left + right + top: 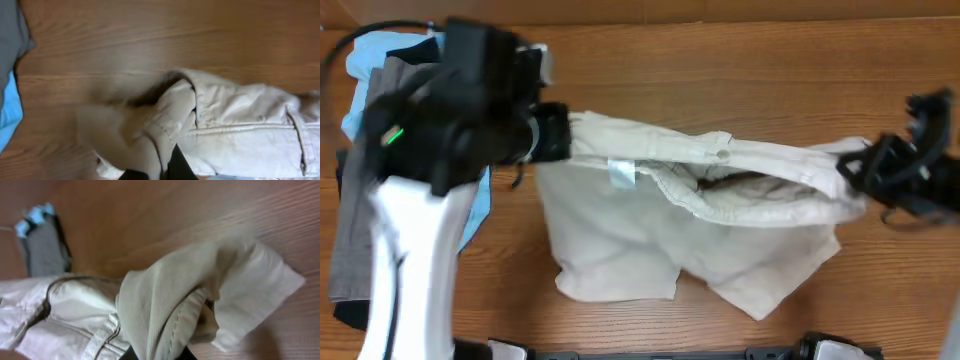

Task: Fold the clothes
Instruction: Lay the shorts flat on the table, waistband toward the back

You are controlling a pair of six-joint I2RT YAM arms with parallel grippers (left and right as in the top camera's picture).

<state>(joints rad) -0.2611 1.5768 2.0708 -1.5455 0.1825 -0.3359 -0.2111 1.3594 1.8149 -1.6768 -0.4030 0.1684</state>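
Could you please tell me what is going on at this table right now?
Two robot arms are working on a pair of beige shorts. The left fingers and the right fingers are each shut on one end of the waistband, which is stretched between them, while the legs trail on the wooden table. No fold is made yet. A pile of grey and blue garments lies beneath the left arm.

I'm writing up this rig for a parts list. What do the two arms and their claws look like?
The left arm has a white lower section and a bulky black housing with a small green light; a black cable loops behind it. The left claw and right claw are black.
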